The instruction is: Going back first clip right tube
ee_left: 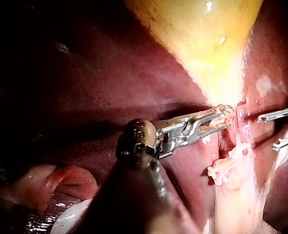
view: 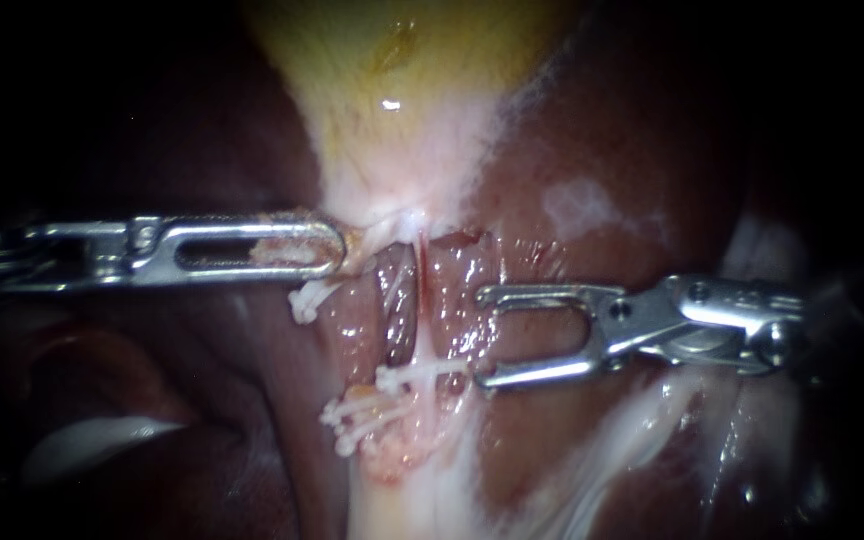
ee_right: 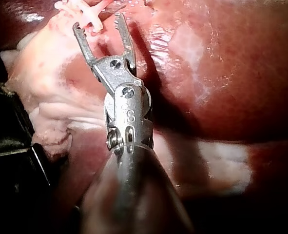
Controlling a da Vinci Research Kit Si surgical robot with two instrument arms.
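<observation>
Dark red, wet liver [view: 642, 140] as the bed.
Carries yellow gallbladder [view: 402, 90] on top, tapering to thin tubes [view: 419, 290] in a cleared pink patch; white clips [view: 414, 375] set across the tubes.

Yellow gallbladder [view: 402, 80] lies against dark red liver [view: 602, 130].

Under my remote control, the left instrument [view: 337, 250] and the right instrument [view: 482, 338] gleam as bright, polished metal, the left one's jaws smeared with ragged scraps of tissue. The gallbladder [view: 402, 90] looks smooth and wet-glossy, and the liver [view: 602, 140] slick and shining. The clips [view: 364, 415] look like white, matt plastic.
</observation>
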